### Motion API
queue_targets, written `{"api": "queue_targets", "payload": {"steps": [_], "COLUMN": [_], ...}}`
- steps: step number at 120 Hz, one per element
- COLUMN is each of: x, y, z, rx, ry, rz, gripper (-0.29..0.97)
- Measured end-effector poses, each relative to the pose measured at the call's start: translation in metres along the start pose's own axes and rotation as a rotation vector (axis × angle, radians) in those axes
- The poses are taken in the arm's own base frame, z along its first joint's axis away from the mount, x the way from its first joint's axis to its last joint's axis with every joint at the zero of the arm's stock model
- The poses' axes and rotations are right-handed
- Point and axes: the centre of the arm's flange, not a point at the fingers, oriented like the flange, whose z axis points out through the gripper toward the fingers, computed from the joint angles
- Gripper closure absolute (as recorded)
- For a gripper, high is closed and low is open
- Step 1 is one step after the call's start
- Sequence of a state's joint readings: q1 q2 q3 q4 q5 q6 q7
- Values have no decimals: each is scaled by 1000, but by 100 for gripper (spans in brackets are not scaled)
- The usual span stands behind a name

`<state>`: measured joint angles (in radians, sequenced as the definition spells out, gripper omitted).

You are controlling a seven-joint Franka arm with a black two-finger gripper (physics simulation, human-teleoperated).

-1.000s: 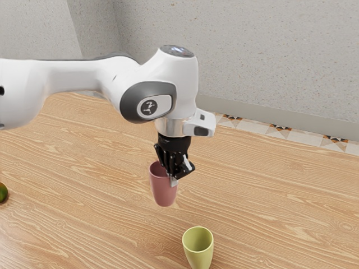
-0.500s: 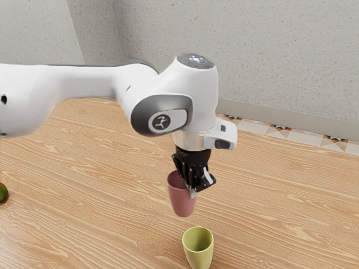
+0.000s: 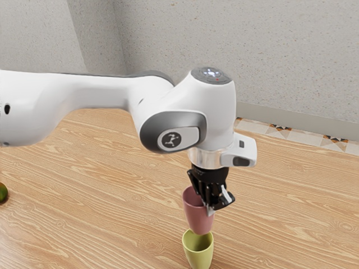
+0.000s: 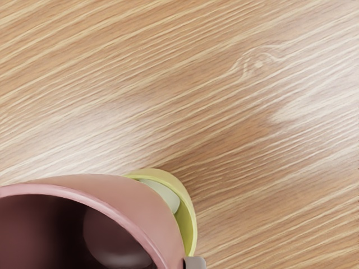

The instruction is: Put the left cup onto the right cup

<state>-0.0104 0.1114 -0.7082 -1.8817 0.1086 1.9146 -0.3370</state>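
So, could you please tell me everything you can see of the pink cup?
The pink cup is a plain, handleless tumbler, matte dusty rose, narrowing toward its base. It is upright, mouth up and empty, lifted off the wooden table. The gripper is shut on its rim. Its base hangs right over the mouth of the green cup; whether they touch I cannot tell.

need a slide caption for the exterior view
The black two-finger gripper holds a pink cup over a yellow-green cup standing on the wooden table.

green round thing (image 3: 2,193) on bare wooden table (image 3: 303,188)
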Motion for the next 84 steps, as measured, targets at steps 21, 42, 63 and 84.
{"api": "queue_targets", "payload": {"steps": [21,42,63,84], "x": [7,3,0,-3], "y": [-8,9,9,-4], "z": [8,3,1,21], "rx": [-15,-20,-16,-13], "ry": [3,19,25,-1], "rz": [-33,-22,-34,-66], "gripper": [78,78,78,78]}}
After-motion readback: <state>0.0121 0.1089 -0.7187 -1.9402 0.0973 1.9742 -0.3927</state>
